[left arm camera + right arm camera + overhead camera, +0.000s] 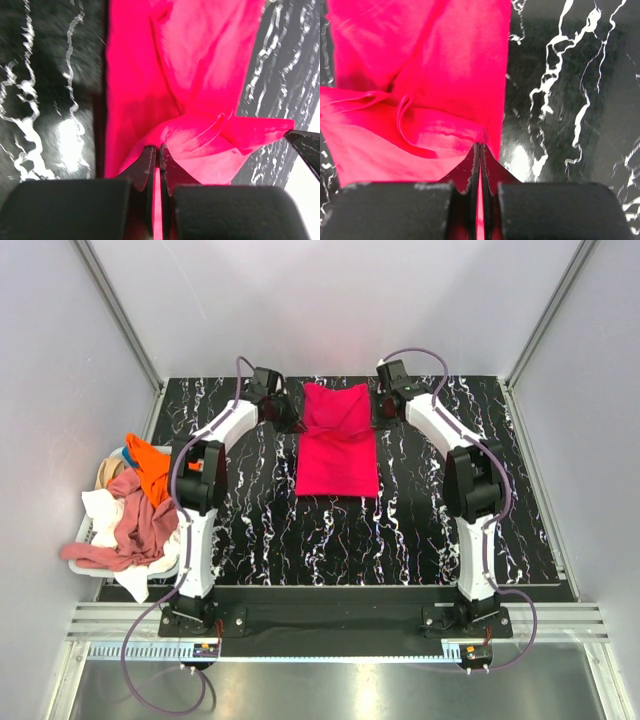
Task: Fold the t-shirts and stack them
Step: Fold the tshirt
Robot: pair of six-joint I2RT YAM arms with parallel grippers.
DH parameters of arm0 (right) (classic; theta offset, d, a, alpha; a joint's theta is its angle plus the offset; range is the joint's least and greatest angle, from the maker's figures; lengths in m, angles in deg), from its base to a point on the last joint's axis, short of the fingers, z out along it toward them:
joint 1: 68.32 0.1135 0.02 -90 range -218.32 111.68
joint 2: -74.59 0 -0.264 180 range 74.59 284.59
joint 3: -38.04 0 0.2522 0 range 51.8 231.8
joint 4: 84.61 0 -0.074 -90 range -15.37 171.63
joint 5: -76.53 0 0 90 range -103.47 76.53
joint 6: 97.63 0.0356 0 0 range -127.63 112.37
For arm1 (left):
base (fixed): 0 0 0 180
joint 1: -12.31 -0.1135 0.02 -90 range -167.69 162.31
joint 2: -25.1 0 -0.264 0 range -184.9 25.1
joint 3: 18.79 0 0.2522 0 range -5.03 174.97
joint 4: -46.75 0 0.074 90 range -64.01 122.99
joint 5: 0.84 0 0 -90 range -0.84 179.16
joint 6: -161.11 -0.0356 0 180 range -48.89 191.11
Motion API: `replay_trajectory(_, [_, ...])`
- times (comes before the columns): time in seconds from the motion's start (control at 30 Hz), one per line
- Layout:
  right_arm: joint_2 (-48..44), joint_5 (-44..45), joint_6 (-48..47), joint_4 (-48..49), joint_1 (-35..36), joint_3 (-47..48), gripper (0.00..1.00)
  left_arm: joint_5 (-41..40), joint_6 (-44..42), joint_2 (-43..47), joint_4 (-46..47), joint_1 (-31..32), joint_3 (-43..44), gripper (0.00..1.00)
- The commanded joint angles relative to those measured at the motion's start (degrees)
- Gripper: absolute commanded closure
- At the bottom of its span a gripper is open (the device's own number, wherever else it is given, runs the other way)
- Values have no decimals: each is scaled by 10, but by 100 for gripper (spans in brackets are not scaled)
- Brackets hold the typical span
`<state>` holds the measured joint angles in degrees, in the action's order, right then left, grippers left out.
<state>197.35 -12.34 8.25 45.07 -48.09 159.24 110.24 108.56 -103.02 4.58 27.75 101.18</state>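
1. Pinkish-red t-shirt (338,465) lies centred on the worktop (250,520), upper layer held up across the middle (for folding over, I judge).
2. Left fingers (146,165) and right fingers (492,167) are clamped closed on the upper layer's corners, so the fold can run straight.

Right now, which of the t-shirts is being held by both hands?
The bright pinkish-red t-shirt on the table; left hand and right hand each pinch its upper layer near the middle. The other t-shirts lie heaped in the basket.
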Motion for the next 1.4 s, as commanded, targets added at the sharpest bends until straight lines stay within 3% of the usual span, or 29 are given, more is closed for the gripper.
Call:
replay_trajectory(0.0, [41, -45, -20, -12, -16, 51, 94, 13, 1, -26, 2, -14, 52, 93])
replay_trajectory(0.17, [98, -78, -40, -51, -26, 149, 79, 26, -1, -36, -4, -29, 77, 82])
replay_trajectory(0.23, [102, -76, -49, -90, -27, 175, 68, 13, -10, -8, -14, -30, 58, 65])
replay_trajectory(0.33, [62, -84, -45, -113, -27, 138, 61, 2, -25, 48, -23, -30, -4, 53])
replay_trajectory(0.5, [-46, -135, -19, -102, -27, -19, 60, -6, -41, 133, -24, -14, -149, 53])
replay_trajectory(0.7, [-138, -162, -17, -42, -27, -175, 62, -17, -58, 162, -23, 22, -236, 53])
replay_trajectory(1.1, [-101, -203, -15, -1, -27, -220, 63, -56, -73, 160, -21, 32, -247, 55])
replay_trajectory(1.37, [-106, -195, -13, 9, -27, -252, 64, -7, -84, 132, -12, 32, -244, 59])
